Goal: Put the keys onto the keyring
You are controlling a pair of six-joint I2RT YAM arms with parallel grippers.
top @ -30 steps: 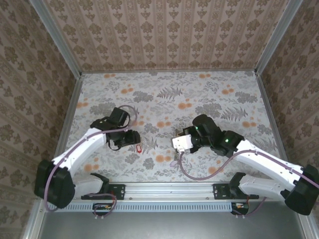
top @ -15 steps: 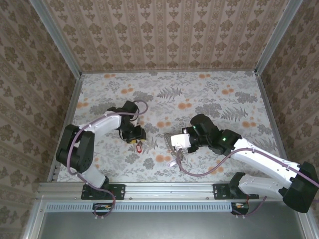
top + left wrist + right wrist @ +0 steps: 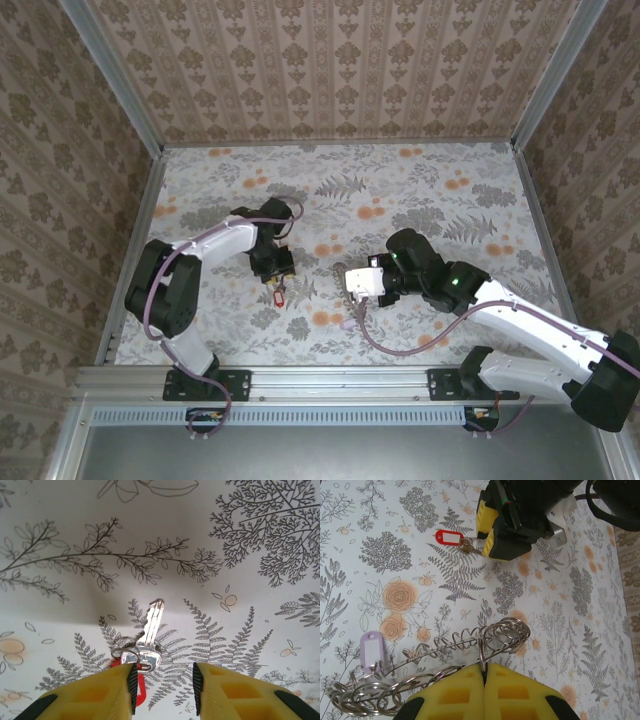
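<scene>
Hovering | L fingers point(image 3: 95, 695) parted over keys point(image 3: 149, 635), moved lower | R fingers point(image 3: 455, 695) clamped on keyring point(image 3: 485, 640), shifted slightly

- A worktop point(image 3: 340, 170) fills the middle of the top view, its pale surface printed with grey ferns and orange flowers.
- Walls point(image 3: 330, 70) in brown patterned wallpaper close it in at the top, left and right.
- Silver metal posts point(image 3: 112, 80) stand in the upper corners.
- A ribbed aluminium rail point(image 3: 340, 412) runs along the bottom.
- The light is soft and even.

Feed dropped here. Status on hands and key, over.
Left hand open, astride the key lying flat. Right hand shut on keyring. Key not threaded yet; red tag attached.
</scene>
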